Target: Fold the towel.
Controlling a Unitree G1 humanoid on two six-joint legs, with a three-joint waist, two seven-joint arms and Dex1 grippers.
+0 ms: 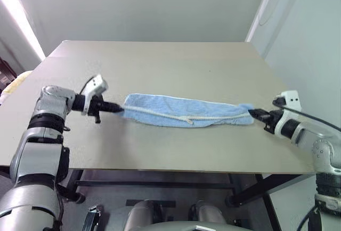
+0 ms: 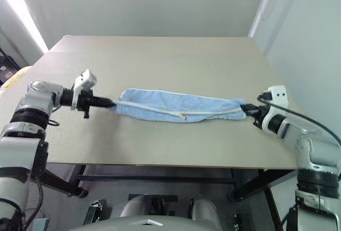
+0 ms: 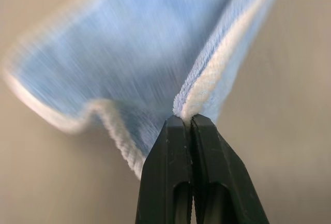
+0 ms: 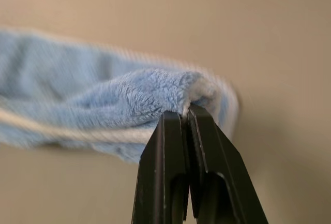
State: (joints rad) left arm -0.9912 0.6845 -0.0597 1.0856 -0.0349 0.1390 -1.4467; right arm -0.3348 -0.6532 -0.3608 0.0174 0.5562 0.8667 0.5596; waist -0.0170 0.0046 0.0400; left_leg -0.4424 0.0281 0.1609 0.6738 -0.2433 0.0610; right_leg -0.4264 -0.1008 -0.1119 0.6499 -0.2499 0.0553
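The towel (image 1: 186, 111) stretches between the 2 grippers — left gripper (image 1: 118, 110) and right gripper (image 1: 254, 113) each clenched on one end.

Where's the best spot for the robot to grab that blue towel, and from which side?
At its two short ends, each from the outside. The towel lies as a long narrow band across the table, so the left end effector and right end effector each pinch an end's edging, approaching low and lengthwise.
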